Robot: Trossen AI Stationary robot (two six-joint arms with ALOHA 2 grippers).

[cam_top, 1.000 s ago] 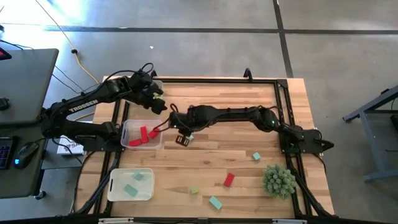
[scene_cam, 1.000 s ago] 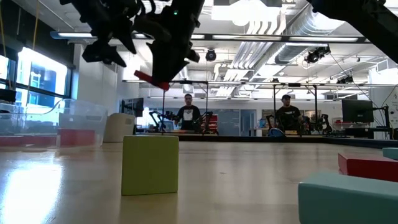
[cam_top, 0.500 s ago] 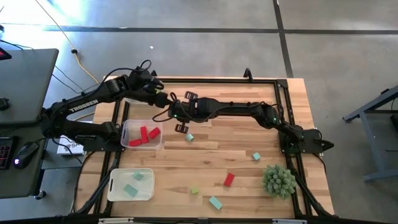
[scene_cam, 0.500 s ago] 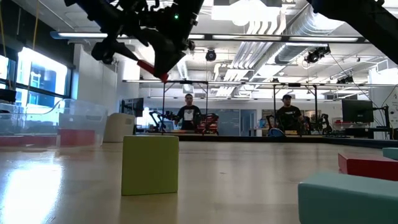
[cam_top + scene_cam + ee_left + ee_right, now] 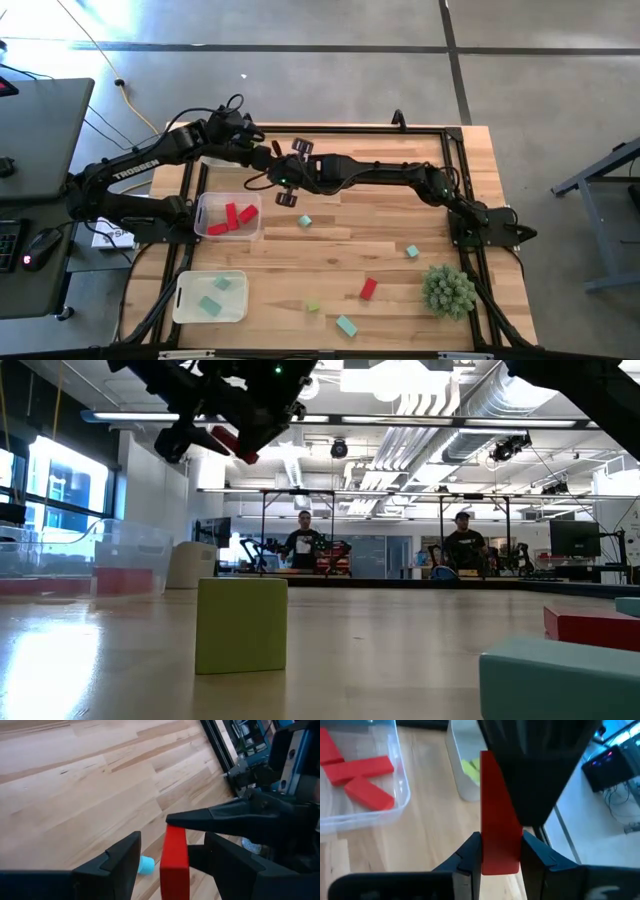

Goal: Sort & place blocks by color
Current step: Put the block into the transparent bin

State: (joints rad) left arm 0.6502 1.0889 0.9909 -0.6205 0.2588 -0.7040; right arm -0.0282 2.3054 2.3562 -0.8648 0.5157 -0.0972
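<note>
High view: right pincer [image 5: 283, 180] and left pincer [image 5: 262, 158] meet above the worktop [image 5: 380, 240] near its far left; the arm reads "TROSSEN". A bin [image 5: 228, 217] with red blocks sits just below them, and a teal block [image 5: 304, 221] is nearby.

Low view: red bar [image 5: 233, 442] held up in the air; green cube [image 5: 241, 624] on the worktop.

Left wrist view: left pincer [image 5: 170, 857] spread wide around the red bar [image 5: 174, 860], not touching.

Right wrist view: right pincer [image 5: 501, 851] clamps the red bar [image 5: 497, 825].
</note>
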